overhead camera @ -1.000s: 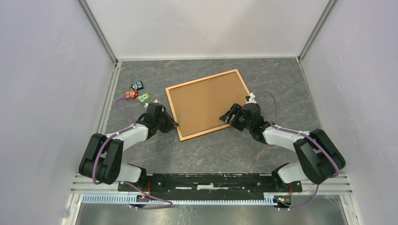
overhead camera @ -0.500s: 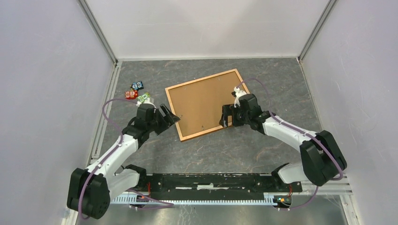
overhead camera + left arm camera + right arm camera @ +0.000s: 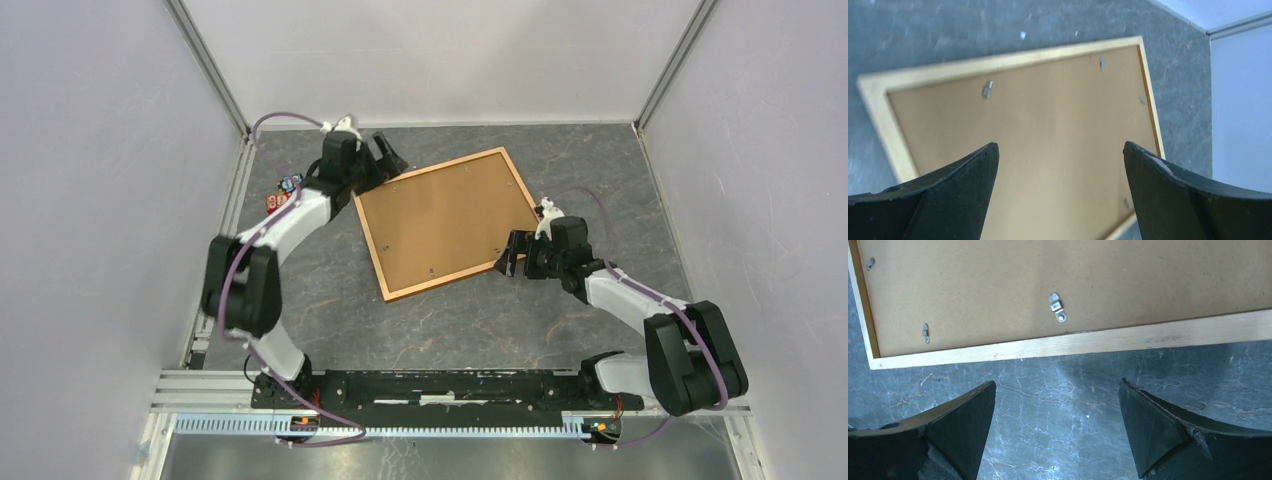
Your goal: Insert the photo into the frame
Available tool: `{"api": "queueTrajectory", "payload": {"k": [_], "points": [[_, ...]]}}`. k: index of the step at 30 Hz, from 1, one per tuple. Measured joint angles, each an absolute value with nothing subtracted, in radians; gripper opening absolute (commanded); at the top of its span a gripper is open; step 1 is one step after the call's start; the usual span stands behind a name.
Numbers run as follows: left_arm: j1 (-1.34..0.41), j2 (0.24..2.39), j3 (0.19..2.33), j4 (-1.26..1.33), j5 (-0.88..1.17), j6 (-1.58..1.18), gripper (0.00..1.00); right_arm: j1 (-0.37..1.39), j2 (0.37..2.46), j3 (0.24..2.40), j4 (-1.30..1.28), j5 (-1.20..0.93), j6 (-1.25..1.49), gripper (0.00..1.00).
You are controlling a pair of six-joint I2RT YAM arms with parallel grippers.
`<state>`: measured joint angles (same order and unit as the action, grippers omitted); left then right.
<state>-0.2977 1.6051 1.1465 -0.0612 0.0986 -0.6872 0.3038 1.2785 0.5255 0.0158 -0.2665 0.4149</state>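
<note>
The frame lies back-up on the grey table, showing a brown fibreboard back with a thin light wooden rim. The photo is out of view. My left gripper hovers open at the frame's far left corner; in the left wrist view the fibreboard fills the space between its fingers. Just off the frame's near right edge my right gripper is open over bare table. In the right wrist view the rim and a metal clip lie ahead of its fingertips.
Small coloured toys sit at the far left, partly behind the left arm. White enclosure walls stand on three sides, with a metal rail along the left edge. More small clips dot the frame's back.
The left arm swung from the frame's near left edge up to its far left corner, its jaws opening. The right gripper opened and drew back to the right, off the frame's near edge.
</note>
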Motion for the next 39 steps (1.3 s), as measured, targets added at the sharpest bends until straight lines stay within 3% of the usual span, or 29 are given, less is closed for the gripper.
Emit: {"api": "queueTrajectory", "payload": {"k": [6,14,20,28,39], "points": [[-0.274,1.968,1.477,0.009,0.156,-0.585,1.0,0.246,1.323,0.483,0.102,-0.323,0.455,0.98],[-0.252,2.326,1.921,-0.13,0.177,-0.529,1.0,0.225,1.367,0.448,0.237,-0.381,0.509,0.98],[-0.246,2.413,2.016,-0.266,0.182,-0.56,1.0,0.225,1.395,0.447,0.293,-0.383,0.553,0.98],[-0.241,2.285,1.746,-0.218,0.214,-0.655,1.0,0.224,1.416,0.447,0.335,-0.33,0.632,0.98],[-0.305,1.802,1.011,-0.004,0.147,-0.767,0.95,0.195,1.57,0.622,0.303,-0.173,0.529,0.98]]}}
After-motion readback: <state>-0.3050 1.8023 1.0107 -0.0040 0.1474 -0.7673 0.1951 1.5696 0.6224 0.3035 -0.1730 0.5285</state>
